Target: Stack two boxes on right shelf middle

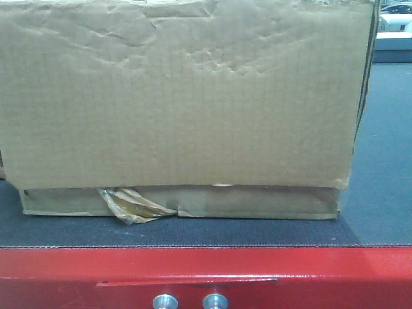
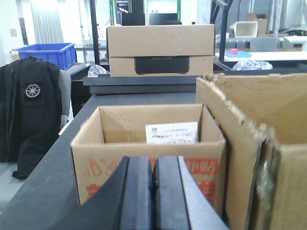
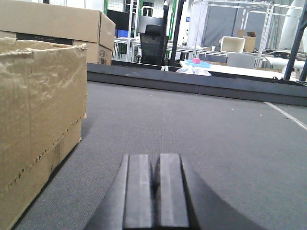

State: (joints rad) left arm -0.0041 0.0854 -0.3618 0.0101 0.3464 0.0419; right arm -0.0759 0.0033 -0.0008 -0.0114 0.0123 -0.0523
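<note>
- In the left wrist view, a black jacket point(image 2: 29, 110) hangs at 9 o'clock, with a blue bin point(image 2: 45, 52) behind it at 10 o'clock.
- The left gripper point(image 2: 152, 191) sits at 6 o'clock. Its 2 dark pads are pressed together with nothing between them.
- Just beyond the left gripper stands an open carton point(image 2: 96, 163) with red print, and a white label point(image 2: 171, 132) shows on its inner back wall.
- A closed carton point(image 2: 160, 43) with a dark panel rests farther back at 12 o'clock.
- The tall box point(image 2: 268, 120), its edge torn, fills 3 to 5 o'clock, just beside the open carton.
- In the front view, the tall box point(image 1: 187, 96), its face dented, fills most of the picture. It rests squarely on the mat.
- A crumpled piece of tape sticks out from under the tall box's flap at 7 o'clock.
- The box stands on a dark grey mat point(image 1: 380, 161) over a red platform point(image 1: 193, 264). The platform has 2 bolts point(image 1: 165, 301) at 6 o'clock.
- In the right wrist view, the tall box point(image 3: 38, 120) stands at 9 o'clock on the mat point(image 3: 201, 134).
- The right gripper point(image 3: 154, 191) is at 6 o'clock, apart from the box. Its fingers are closed against each other and hold nothing.
</note>
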